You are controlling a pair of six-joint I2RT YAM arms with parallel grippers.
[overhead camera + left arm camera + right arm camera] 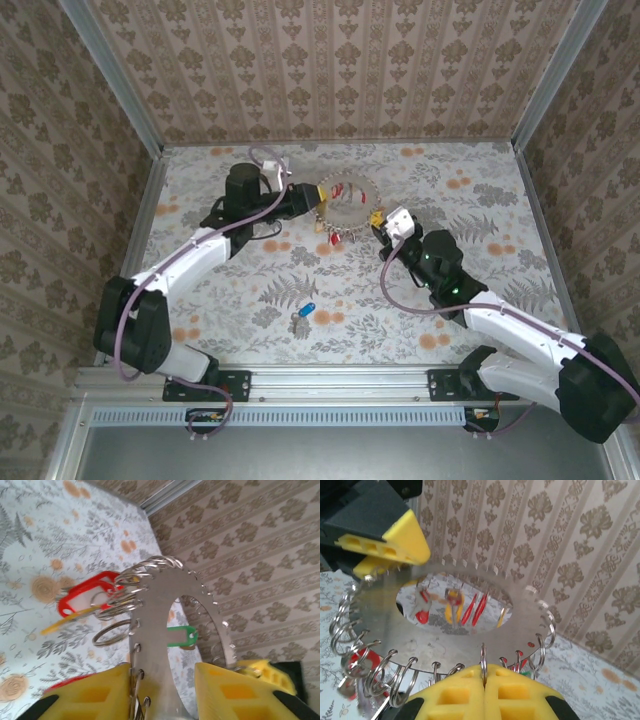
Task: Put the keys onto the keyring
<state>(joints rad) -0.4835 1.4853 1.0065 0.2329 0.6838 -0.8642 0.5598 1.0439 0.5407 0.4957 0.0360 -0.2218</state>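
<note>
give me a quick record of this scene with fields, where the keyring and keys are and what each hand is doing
keyring: metal disc fringed with small wire rings, between the two hands
right hand: shut, pinching one split ring on the disc's rim
left hand: fingers apart, disc band between them; grip unclear
loose key: blue-headed key lying on the table, apart from both hands
tags on ring: red tag, green tag
task state: blue-headed key not yet on the keyring

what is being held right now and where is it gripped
The keyring, pinched at one side of its rim by the shut right gripper. The left gripper straddles the opposite side with its jaws apart.
</note>
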